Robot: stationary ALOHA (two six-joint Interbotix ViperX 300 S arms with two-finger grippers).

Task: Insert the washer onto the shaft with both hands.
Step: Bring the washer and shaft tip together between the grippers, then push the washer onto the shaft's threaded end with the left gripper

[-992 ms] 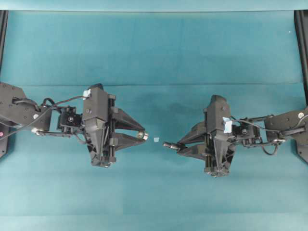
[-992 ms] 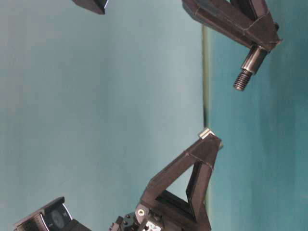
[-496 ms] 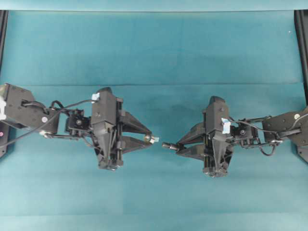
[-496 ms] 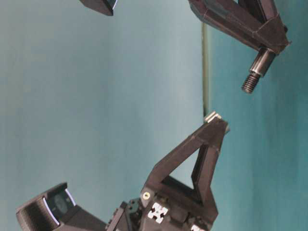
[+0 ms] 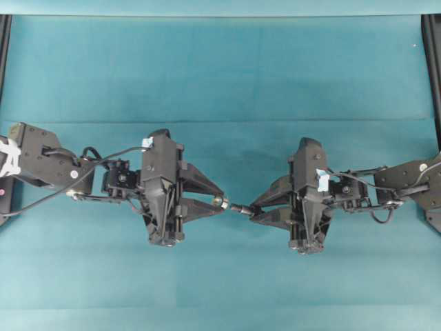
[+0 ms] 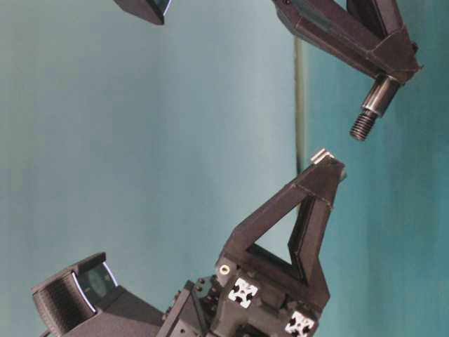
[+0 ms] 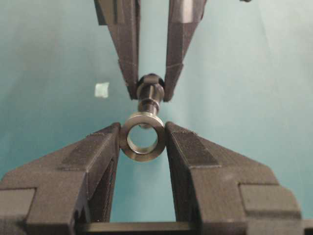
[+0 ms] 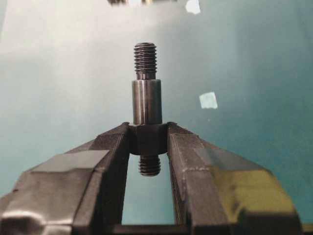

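Now left end effector (image 7: 143, 142) pinches smooth metal washer (image 7: 143, 136); right end effector (image 8: 148, 139) grips threaded, stepped shaft (image 8: 146, 98).

Your left gripper (image 5: 219, 201) now sits further toward the right one, carrying the washer (image 7: 143, 136) close to the shaft (image 5: 241, 207) tip. The gap you saw between them is nearly gone in the overhead view.

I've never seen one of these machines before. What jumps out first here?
Two black grippers meet tip to tip at mid-table over the teal cloth. The left gripper pinches a small silvery washer, while the right gripper holds a dark threaded shaft, its tip just short of the washer's hole.
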